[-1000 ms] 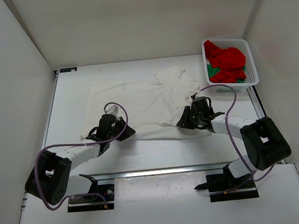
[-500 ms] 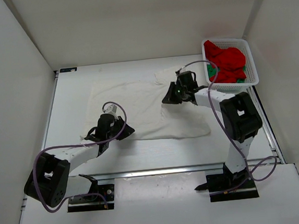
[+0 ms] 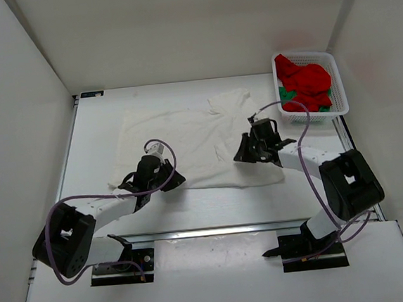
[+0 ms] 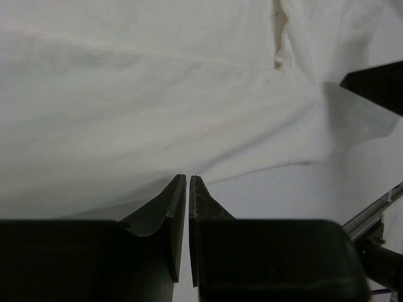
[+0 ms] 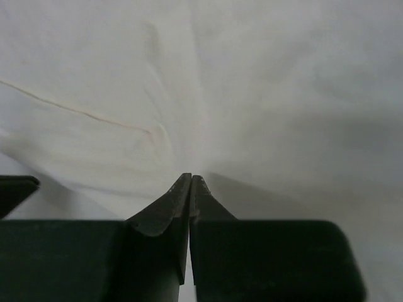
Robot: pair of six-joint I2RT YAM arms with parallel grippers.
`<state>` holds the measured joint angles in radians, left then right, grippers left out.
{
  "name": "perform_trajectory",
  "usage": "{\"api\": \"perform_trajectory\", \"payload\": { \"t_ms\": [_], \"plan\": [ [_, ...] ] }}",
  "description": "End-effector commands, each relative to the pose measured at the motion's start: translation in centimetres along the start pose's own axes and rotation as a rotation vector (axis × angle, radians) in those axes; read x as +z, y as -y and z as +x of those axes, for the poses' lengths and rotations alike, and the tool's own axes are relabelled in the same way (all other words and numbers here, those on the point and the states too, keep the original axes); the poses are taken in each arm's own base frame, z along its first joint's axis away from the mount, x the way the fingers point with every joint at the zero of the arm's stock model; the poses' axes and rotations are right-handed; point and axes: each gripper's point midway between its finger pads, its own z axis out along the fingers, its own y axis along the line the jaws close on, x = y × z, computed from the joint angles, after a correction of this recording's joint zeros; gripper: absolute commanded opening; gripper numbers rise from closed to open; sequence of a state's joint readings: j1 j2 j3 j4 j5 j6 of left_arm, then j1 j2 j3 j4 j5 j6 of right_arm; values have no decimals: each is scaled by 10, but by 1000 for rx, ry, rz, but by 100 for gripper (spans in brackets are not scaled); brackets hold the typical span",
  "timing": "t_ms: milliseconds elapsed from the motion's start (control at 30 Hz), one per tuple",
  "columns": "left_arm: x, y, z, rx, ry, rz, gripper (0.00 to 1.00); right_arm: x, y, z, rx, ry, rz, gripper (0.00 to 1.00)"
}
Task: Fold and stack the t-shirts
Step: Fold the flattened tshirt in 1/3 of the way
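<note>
White tee vs 1 s ago: its near-R corner now lies out flat on the table, past the R claw, where before the claw sat right at that edge. The far sleeve has shifted a little too. R arm reached out over the tee toward that sleeve half a sec ago and is now back nearer, over the tee's R part. L claw has barely moved. My read: this is spreading and smoothing, no fold made yet, so the task is early, w/ only 1 of 3 tees out. Tee now lies under and ahead of both claws. From the L claw it stretches away ahead and to the R, w/ the near hem right at the tips. Around the R claw there's cloth on every side. Basket sits beyond and R of the R claw, well apart from it. Red tee fills most of it, and green tee peeks out on the side nearest that claw. L claw: jaws closed to a hairline slit, can't tell if the hem is nipped. R claw: closed the same way, but no creases gather at its tips, so prob. empty, just above the white tee.
</note>
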<state>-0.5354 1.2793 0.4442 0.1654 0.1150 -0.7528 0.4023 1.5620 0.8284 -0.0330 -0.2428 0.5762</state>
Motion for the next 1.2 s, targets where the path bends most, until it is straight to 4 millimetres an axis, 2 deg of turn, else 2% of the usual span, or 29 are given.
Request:
{"api": "perform_trajectory", "payload": {
  "t_ms": [0, 100, 200, 233, 267, 300, 433, 533, 633, 733, 767, 800, 833, 867, 900, 933, 967, 1000, 1033, 1100, 1133, 1167],
  "plan": [
    [5, 2, -7, 33, 15, -20, 17, -21, 24, 3, -21, 75, 89, 0],
    [9, -14, -1, 28, -13, -60, 19, -33, 58, 20, 0, 77, 190, 0],
    [11, -39, 4, -1, -41, -126, 19, -39, 78, 36, 11, 59, 262, 0],
    [11, -49, 10, -12, -60, -150, 19, -40, 86, 49, 16, 28, 280, 0],
    [12, -44, 15, -27, -92, -121, 18, -41, 91, 57, 26, 19, 291, 0],
    [11, -48, 25, -56, -131, -111, 18, -44, 98, 68, 44, -2, 308, 0],
    [3, -60, 53, -67, -195, -134, 18, -51, 109, 90, 69, -27, 332, 0],
    [-11, -70, 73, -106, -219, -143, 18, -62, 113, 109, 95, -62, 340, 0],
    [-26, -77, 90, -102, -234, -160, 17, -67, 107, 116, 94, -71, 328, 0],
    [-39, -77, 103, -115, -247, -153, 17, -70, 98, 113, 109, -69, 306, 0],
    [-44, -69, 100, -115, -239, -116, 19, -68, 87, 107, 125, -70, 251, 1],
    [-48, -69, 101, -108, -251, -124, 19, -68, 80, 98, 128, -51, 229, 5],
    [-46, -59, 86, -83, -219, -103, 20, -68, 70, 83, 117, -21, 203, 10],
    [-46, -47, 71, -58, -197, -83, 22, -69, 65, 77, 109, -7, 193, 12],
    [-44, -29, 49, -33, -164, -54, 23, -70, 53, 63, 88, 19, 167, 18],
    [-43, -25, 39, -17, -151, -63, 22, -73, 39, 43, 64, 64, 137, 22],
    [-41, -5, 13, 6, -105, -33, 24, -72, 36, 35, 56, 75, 134, 22],
    [-38, 11, -13, 33, -57, -17, 24, -74, 23, 21, 42, 104, 104, 25],
    [-37, 17, -27, 38, -32, -11, 25, -71, 16, 11, 30, 115, 82, 28],
    [-27, 34, -77, 14, 61, 26, 28, -60, -1, -6, 14, 113, 13, 25],
    [-23, 34, -89, -8, 82, 21, 29, -59, -9, -21, 7, 141, -11, 15],
    [-17, 32, -105, -36, 97, 22, 28, -50, -13, -25, -5, 127, -28, 6]
  ]
}}
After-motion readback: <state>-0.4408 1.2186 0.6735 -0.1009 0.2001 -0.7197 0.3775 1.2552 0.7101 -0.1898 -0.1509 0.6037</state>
